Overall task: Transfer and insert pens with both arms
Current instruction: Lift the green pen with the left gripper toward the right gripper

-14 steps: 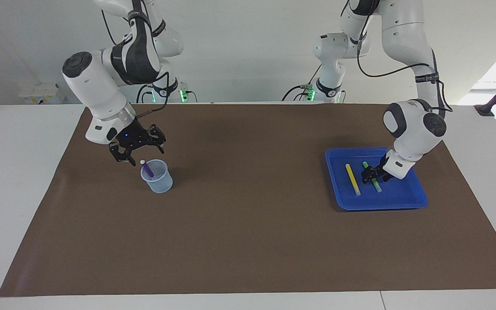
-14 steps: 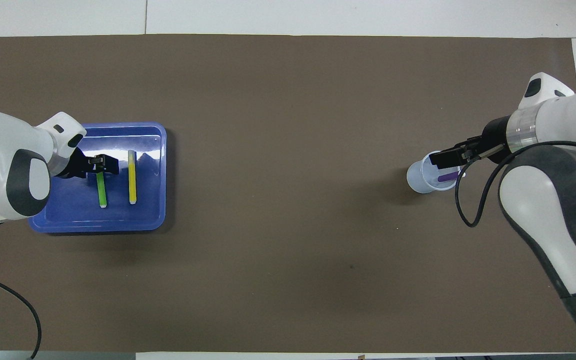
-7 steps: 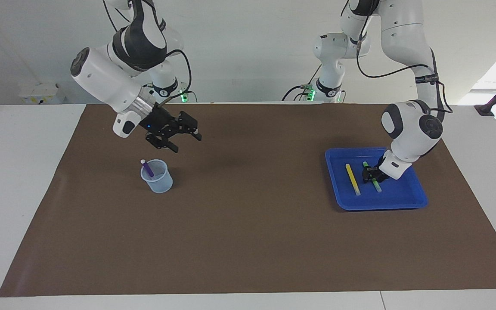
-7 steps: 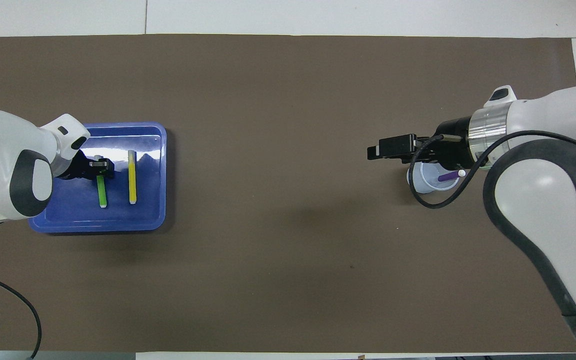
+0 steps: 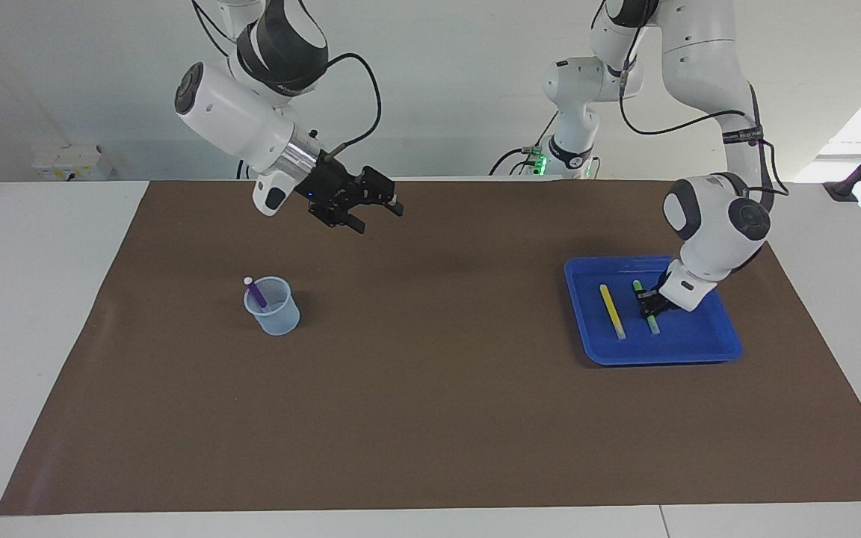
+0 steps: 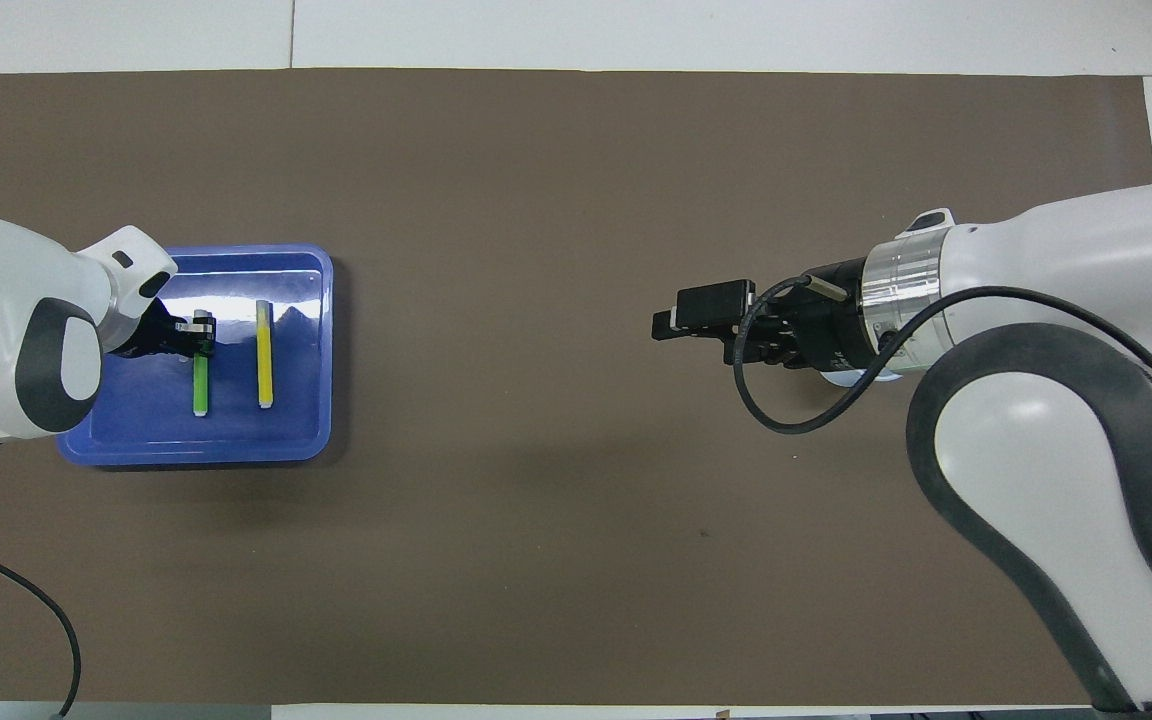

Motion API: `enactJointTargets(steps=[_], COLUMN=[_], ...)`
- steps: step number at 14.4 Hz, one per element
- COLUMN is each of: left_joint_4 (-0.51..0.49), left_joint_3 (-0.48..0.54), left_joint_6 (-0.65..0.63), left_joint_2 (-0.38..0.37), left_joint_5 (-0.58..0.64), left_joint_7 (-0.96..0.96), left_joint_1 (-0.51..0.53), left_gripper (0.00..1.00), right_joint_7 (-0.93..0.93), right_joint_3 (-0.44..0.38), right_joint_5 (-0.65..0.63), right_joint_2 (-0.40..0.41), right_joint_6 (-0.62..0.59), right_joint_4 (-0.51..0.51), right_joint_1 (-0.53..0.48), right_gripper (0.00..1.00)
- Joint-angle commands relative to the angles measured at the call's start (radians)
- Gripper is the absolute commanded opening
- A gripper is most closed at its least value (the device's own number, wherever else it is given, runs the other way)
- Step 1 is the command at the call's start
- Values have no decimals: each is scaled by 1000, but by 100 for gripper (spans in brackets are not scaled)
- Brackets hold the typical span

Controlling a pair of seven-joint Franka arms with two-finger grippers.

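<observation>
The brown mat (image 5: 430, 418) covers most of the table and serves as the work surface; all positions below are given relative to the blue tray (image 5: 699, 347), which sits on the mat toward the left arm's end of the table. The left arm (image 5: 714, 224) bends steeply down into the tray so that the left gripper (image 5: 649, 301) meets a pen lying flat. Its fingers are closed on the green pen (image 6: 201, 385) near the end nearer the robots' far reach in the overhead view, and the pen rests on the tray floor, not yet lifted. This low grasp appears intended to lift the pen for a handover. The right arm (image 5: 251, 127) is raised and angled toward the tray, well apart from it, with the right gripper (image 5: 374, 203) in the air over bare mat, fingers spread wide and holding nothing; this posture is judged to be preparation for receiving a pen mid-table. The tray holds two pens: the green one and the yellow pen (image 5: 612, 311), lying just beside it and parallel, on the side toward the right arm. The translucent cup (image 5: 273, 306) stands well apart from the tray, toward the right arm's end, and contains the purple pen (image 5: 255, 292), leaning against the rim with its pale end up. One pen of three is therefore inserted.
</observation>
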Motion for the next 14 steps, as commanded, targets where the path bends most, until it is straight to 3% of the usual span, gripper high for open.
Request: enactJointTargets(steps=[1,5,7,11,14], left_joint_4=[6,102,149,299,328], left_joint_3=[2,0,0,-2,-3], left_joint_6=[-28,-178,-301,-578,-692], left_joint_2=[-2,-1,-14,-30,-76], left_joint_5=[16,-13,-94,-238,-379], left_joint_7=[5,-18,-79,-307,-548], left_joint_1=[-1,1,-1,-7,-22], left_gripper=[0,0,0,0,0], right_joint_7=[36,64,64,83,113], right_joint_3=[2,16,16,17,17], right_joint_5=[59,67,104,147,147], right_joint_2=[-18,-18,-18,-18,-16], right_joint_6=[31,64,79,139,229], right_joint_4=[-20,-23,-25,-33,-42], right_joint_1=[6,9,9,44,104], right_gripper=[100,100,100,100,100])
